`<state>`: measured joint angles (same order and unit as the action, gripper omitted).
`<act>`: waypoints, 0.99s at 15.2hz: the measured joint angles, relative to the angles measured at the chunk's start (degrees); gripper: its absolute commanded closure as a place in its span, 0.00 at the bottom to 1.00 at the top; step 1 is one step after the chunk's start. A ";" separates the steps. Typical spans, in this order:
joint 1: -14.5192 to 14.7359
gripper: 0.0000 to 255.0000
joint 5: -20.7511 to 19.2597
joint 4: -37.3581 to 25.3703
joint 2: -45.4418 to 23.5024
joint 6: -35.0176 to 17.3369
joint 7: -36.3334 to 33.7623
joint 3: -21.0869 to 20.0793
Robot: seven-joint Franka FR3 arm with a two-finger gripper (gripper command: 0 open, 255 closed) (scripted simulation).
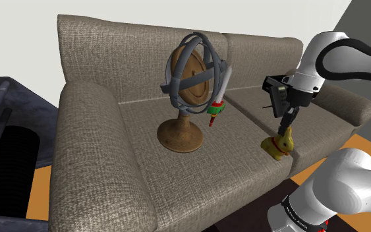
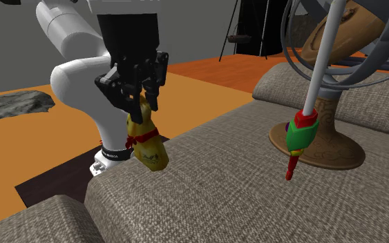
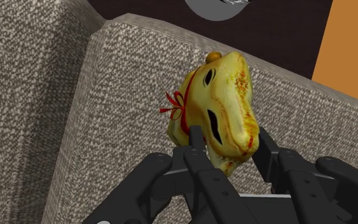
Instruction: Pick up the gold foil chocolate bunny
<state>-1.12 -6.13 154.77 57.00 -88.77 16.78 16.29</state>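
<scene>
The gold bunny (image 1: 277, 144) is found at the lower right of the shoulder view, at the front edge of the left-hand seat cushion of a grey-brown fabric sofa (image 1: 111, 158). It is taken at its upper end by the black gripper (image 1: 286, 125), which is brought down on it from above by the white arm (image 1: 335, 56). In the wrist view the two fingers (image 3: 203, 159) are seen closed against either side of the bunny, kept apart only by its width. A red ribbon (image 3: 174, 105) is tied round its neck. In the second exterior view, at middle left, the bunny is shown tilted, with its base at the cushion's edge. Whether the base touches the fabric cannot be told.

Well apart from the bunny, at the centre of the shoulder view, a wooden stand (image 1: 180, 135) is set on the left-hand seat cushion, ringed by grey hoops (image 1: 194, 66). A red, green and yellow piece (image 1: 215, 112) is hung at the end of a pale rod just beside the stand. An orange floor (image 2: 48, 138) is seen behind the arm.
</scene>
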 measured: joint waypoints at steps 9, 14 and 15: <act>0.76 1.00 1.31 -6.84 -0.99 5.85 -0.52 -1.20; 1.16 1.00 1.96 -11.15 -1.98 9.14 -0.77 -1.76; 1.22 1.00 2.04 -11.66 -2.15 9.50 -0.80 -1.82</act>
